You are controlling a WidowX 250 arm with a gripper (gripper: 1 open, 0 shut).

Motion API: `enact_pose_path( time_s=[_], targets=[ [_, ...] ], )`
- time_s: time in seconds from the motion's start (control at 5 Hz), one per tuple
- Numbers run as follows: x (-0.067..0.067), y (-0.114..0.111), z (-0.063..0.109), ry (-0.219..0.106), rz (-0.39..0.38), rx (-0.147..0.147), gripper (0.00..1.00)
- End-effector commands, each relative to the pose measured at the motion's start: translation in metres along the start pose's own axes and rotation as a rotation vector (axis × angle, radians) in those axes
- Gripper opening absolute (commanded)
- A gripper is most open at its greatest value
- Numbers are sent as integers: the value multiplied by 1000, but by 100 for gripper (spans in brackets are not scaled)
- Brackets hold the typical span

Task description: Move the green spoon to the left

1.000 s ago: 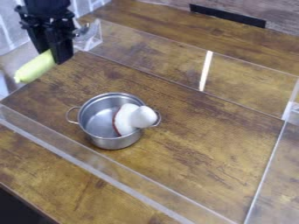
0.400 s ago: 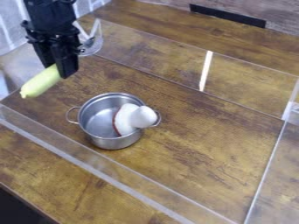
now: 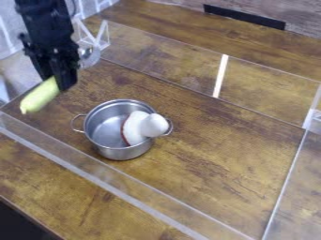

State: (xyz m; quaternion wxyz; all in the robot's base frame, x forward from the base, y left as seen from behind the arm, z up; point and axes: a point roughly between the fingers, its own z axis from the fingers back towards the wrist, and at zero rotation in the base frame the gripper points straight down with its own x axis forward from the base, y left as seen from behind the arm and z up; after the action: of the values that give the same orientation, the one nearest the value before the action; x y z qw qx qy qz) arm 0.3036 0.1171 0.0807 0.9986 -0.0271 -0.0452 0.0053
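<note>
The pincer (image 3: 59,79) is pointing straight down and pinching the spoon (image 3: 40,95) near its upper end, its jaws pressed tight on it. The yellow-green handle is slanting down and away to the pincer's left in the picture, so most of the spoon is hanging below and beside the jaws, close above the table (image 3: 189,178); whether its low tip is touching the wood cannot be told. The silver bowl is hiding behind the jaws. Gripping at one end is probably why the handle is drooping at that angle.

Below and to the right of the pincer, well apart from it, the pot (image 3: 123,129) is sitting with a white object (image 3: 148,125) inside, clear of the spoon's path. The spoon is already at the far left of the table, so the set-down is likely the step in hand.

Compared with a second ago, the pincer is standing lower in the picture and a touch further left, and the spoon is coming down with it, from the level of the table's back edge toward the surface. The pot is lying as before.
</note>
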Motion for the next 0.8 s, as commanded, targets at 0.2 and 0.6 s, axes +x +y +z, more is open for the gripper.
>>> enact_pose_path(
  time_s=[0.2,0.6],
  targets=[
    [18,25,3,-32,45,30,0],
    [0,30,0,-13,-21,22,0]
  ],
)
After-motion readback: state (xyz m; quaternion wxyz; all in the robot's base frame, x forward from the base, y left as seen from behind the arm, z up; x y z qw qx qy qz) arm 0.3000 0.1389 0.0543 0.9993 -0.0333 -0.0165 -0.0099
